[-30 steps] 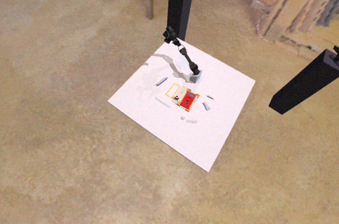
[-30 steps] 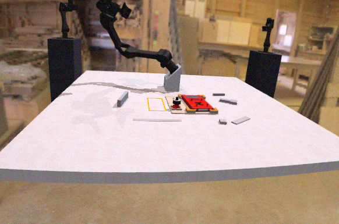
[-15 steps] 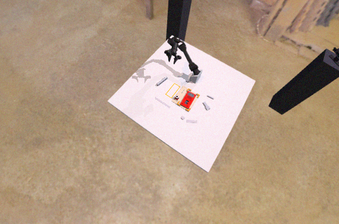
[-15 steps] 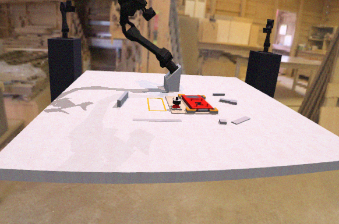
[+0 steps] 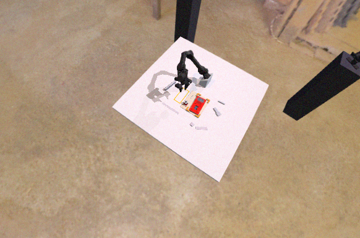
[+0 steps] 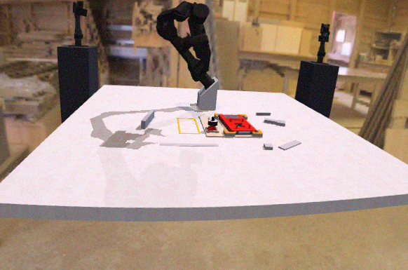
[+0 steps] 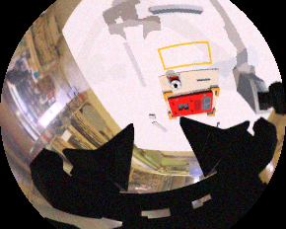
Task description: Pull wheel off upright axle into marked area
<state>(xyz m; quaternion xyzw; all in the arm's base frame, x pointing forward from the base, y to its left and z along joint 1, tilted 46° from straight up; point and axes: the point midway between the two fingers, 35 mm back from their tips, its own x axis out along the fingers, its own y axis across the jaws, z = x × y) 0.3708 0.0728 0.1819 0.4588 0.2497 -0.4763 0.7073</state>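
The small wheel [image 5: 185, 102] [image 6: 212, 122] [image 7: 176, 81] sits on its upright axle at the left end of a tan board [image 5: 191, 97] [image 6: 207, 129] that also carries a red panel [image 5: 198, 104] [image 6: 236, 122] [image 7: 190, 103]. The yellow marked area [image 5: 177, 95] [image 6: 179, 125] [image 7: 183, 45] lies on the white table [image 5: 216, 151] [image 6: 210, 181] right beside the board's wheel end. My gripper [image 5: 182, 86] [image 7: 157, 123] is open and empty. It hangs above the far edge of the marked area, well above the table and clear of the wheel.
A grey bar [image 5: 169, 85] [image 6: 147, 118] lies left of the marked area and a thin flat strip [image 5: 170, 107] [image 6: 188, 144] in front of it. Small grey pieces [image 5: 217, 111] [image 6: 274, 122] lie right of the board. The arm's grey base [image 5: 205, 80] [image 6: 207, 97] stands behind it. Two black camera pillars [image 5: 188, 5] [image 5: 321, 86] flank the table.
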